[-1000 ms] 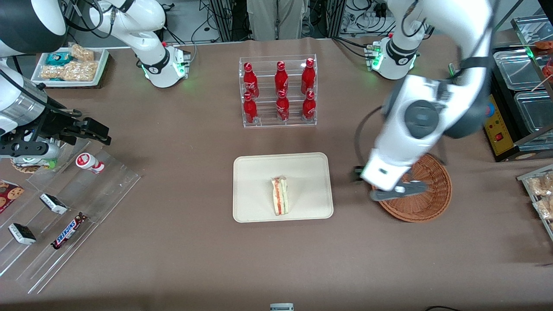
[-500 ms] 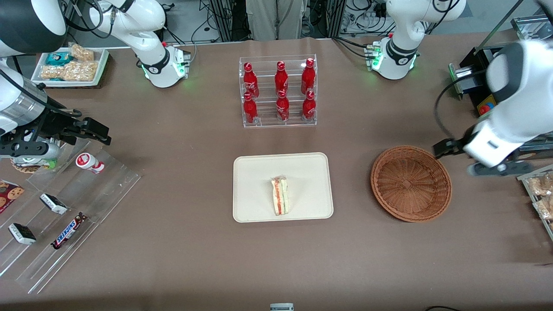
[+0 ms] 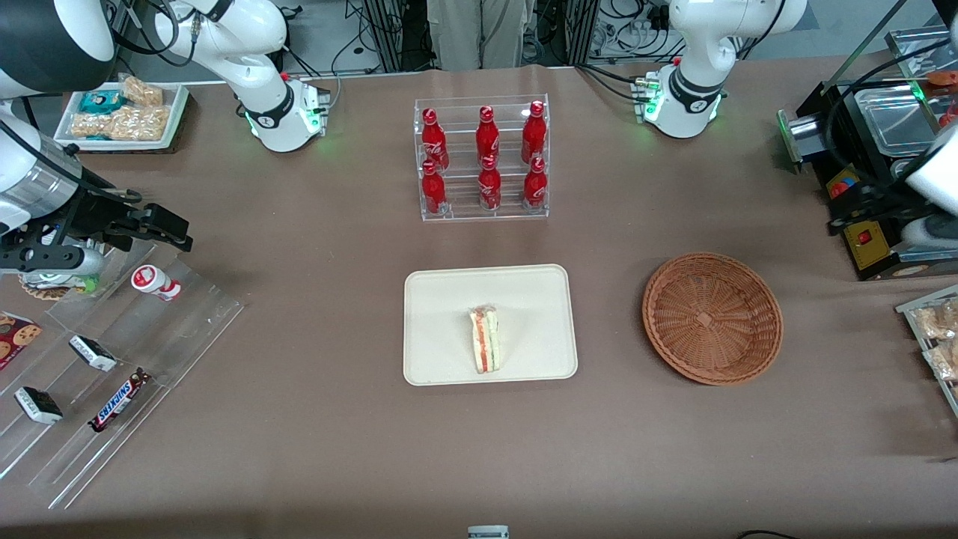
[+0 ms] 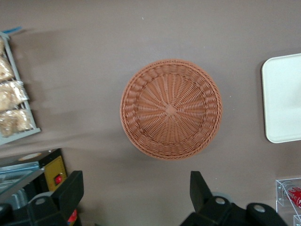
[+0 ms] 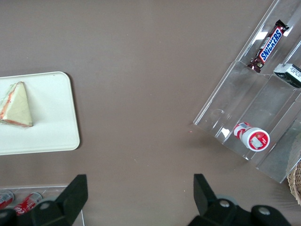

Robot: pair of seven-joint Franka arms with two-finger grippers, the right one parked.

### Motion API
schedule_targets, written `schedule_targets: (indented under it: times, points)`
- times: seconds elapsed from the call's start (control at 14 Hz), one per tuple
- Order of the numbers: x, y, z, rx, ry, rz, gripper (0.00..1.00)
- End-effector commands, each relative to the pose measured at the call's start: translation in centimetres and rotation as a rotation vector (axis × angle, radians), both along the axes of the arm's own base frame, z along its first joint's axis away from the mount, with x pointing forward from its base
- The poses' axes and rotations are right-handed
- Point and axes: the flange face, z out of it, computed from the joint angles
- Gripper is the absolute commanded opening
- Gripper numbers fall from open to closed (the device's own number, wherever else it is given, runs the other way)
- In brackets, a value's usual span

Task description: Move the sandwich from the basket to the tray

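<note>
A clear tiered rack (image 3: 120, 359) is standing at the parked arm's end of the table, carrying a Snickers bar (image 3: 117, 400) and a small red-and-white cup (image 3: 155, 282) lying on its side. Farther from the front camera, a white snack tray (image 3: 123, 112) is holding tan snack packs.

At mid-table, a clear bottle rack (image 3: 483, 159) is holding six red bottles in two rows. Nearer the front camera than this rack, the tray (image 3: 449, 299) is lying flat on the brown table (image 3: 479, 464). The sandwich (image 3: 485, 339) is resting on the tray, near its middle, with its orange-red and green layers facing up.

Toward the working arm's end, the basket (image 3: 712, 318) is sitting beside the tray, apart from it, with nothing in it.

The gripper (image 4: 136, 193) is hanging well above the table near a black box (image 3: 861, 187) at the working arm's end. The wrist view is showing its two fingers (image 4: 70, 190) spread wide, gripping nothing, with the basket (image 4: 170, 109) below them.
</note>
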Motion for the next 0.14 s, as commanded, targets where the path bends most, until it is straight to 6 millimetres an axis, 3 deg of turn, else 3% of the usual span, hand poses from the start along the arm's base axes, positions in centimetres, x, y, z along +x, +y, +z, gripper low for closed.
schedule_targets:
  times: [0.0, 0.07]
  points:
    - [-0.67, -0.1, 0.77, -0.001, 0.026, -0.017, 1.0]
    - [-0.86, -0.1, 0.62, -0.001, 0.043, -0.013, 1.0]
